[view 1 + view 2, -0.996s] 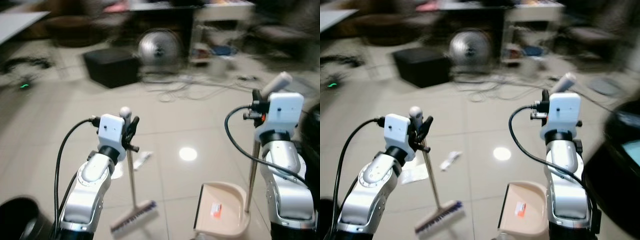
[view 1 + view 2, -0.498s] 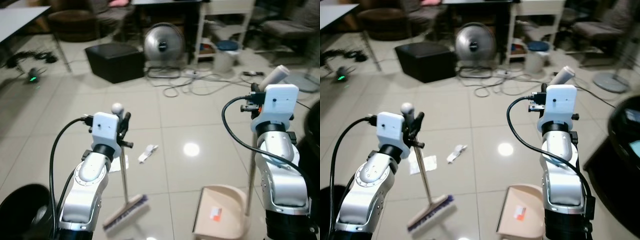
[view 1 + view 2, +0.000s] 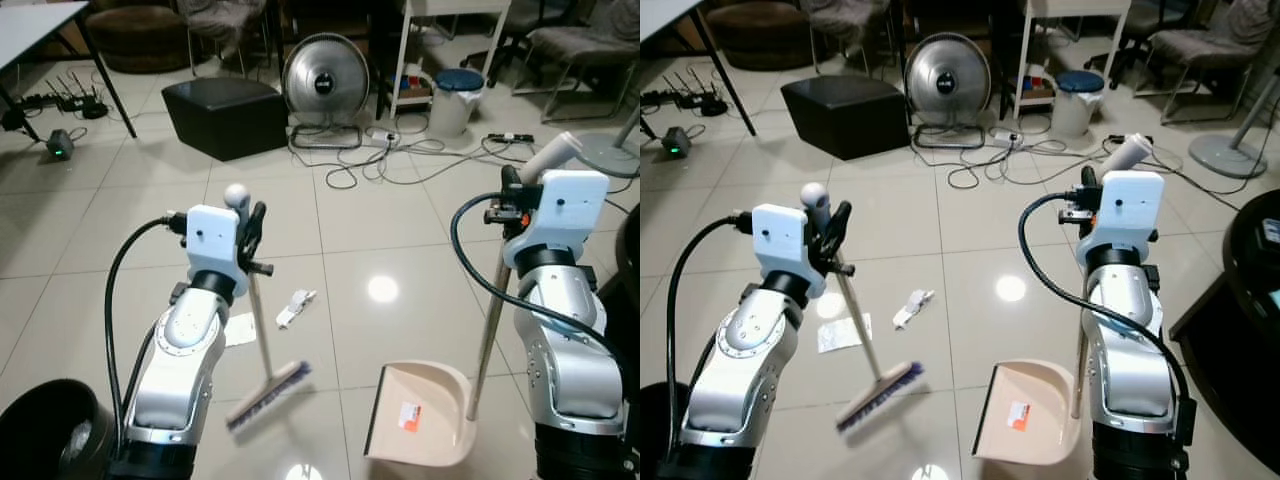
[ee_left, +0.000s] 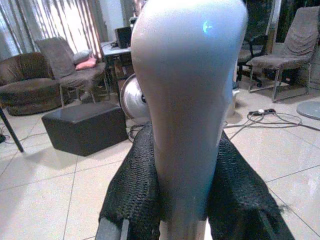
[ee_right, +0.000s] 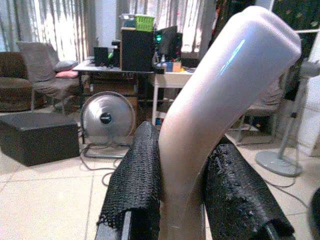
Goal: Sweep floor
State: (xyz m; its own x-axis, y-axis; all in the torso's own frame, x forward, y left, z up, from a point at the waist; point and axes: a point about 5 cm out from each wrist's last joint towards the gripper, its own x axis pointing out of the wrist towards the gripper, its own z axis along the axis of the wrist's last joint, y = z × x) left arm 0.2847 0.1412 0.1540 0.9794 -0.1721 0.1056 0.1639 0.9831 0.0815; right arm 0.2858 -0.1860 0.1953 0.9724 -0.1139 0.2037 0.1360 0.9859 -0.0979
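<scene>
- Head views: the left gripper (image 3: 252, 228) is pinching the broom (image 3: 262, 350) near its knob, bristles resting on the floor (image 3: 400, 240) at about 6 o'clock of the crumpled paper (image 3: 294, 307). The flat paper (image 3: 239, 329) is lying at 9 o'clock of the handle. The right gripper (image 3: 512, 190) is clamping the dustpan (image 3: 420, 418) handle, pan at 3 o'clock of the bristles.
- Both scraps are lying unswept, so sweeping is barely starting.
- Left wrist view: fingers (image 4: 131, 190) are squeezing the broom handle.
- Right wrist view: fingers (image 5: 135, 185) are squeezing the dustpan handle.
</scene>
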